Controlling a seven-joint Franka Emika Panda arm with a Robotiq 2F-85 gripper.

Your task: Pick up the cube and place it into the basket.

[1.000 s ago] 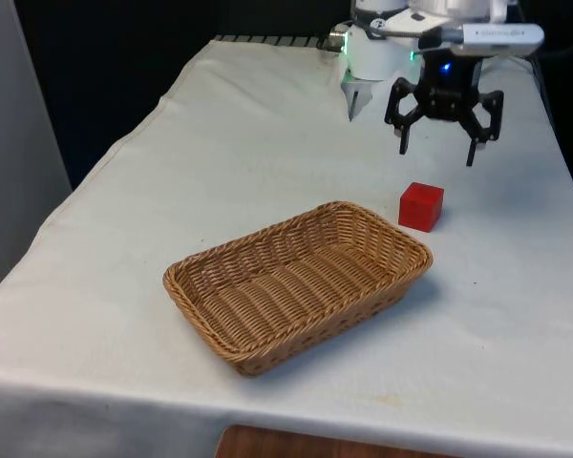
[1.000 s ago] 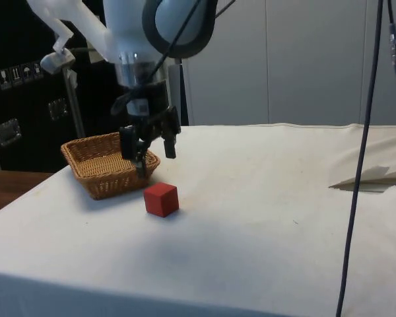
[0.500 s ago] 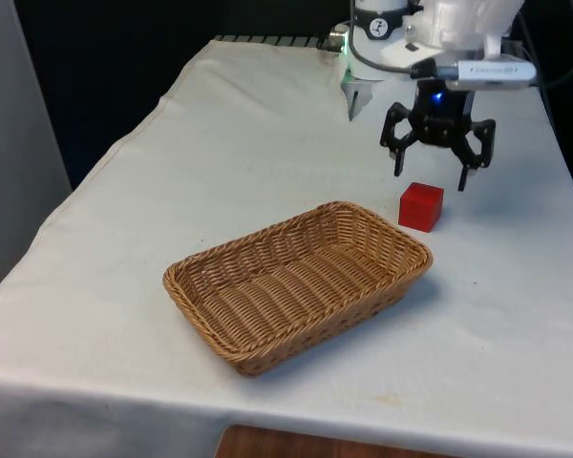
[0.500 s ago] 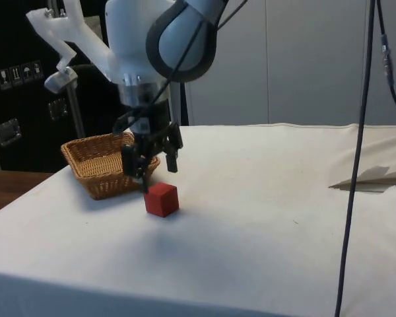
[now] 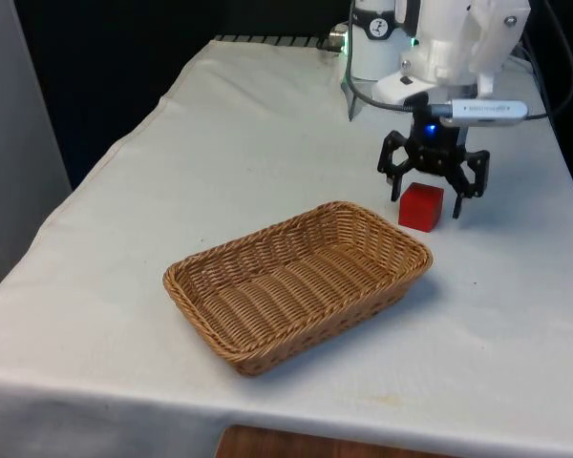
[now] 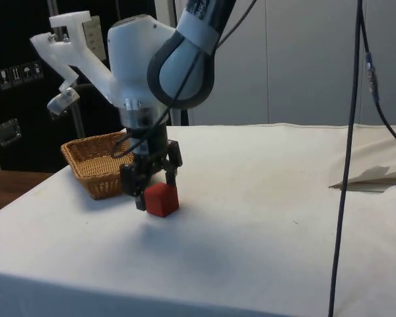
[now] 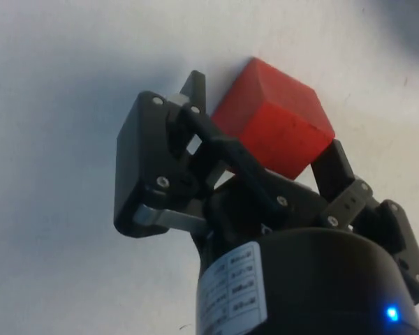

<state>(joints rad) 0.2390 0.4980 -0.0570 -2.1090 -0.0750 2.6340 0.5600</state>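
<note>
- Plainly, the step in hand is the grasp: the hand (image 5: 434, 188) is low over the table (image 5: 267, 162) with its fingers (image 7: 193, 94) spread, one on each side of the red cube (image 5: 420, 206).
- The red cube sits on the white cloth just beside the far right corner of the wicker basket (image 5: 296, 286) in the front view; the basket holds nothing.
- In the wrist view the cube (image 7: 274, 127) lies between the two fingers, turned somewhat askew to them, and a small gap shows on at least one side, so I judge it not yet pinched.
- Next the fingers need to close squarely on the cube, then lift it high enough to clear the basket's rim and carry it over the basket.
- From the side view the hand (image 6: 150, 187) covers part of the cube (image 6: 162, 199), so how close the fingertips are to the cloth is hard to tell.
- The basket (image 6: 99, 165) is partly hidden behind the arm there.
</note>
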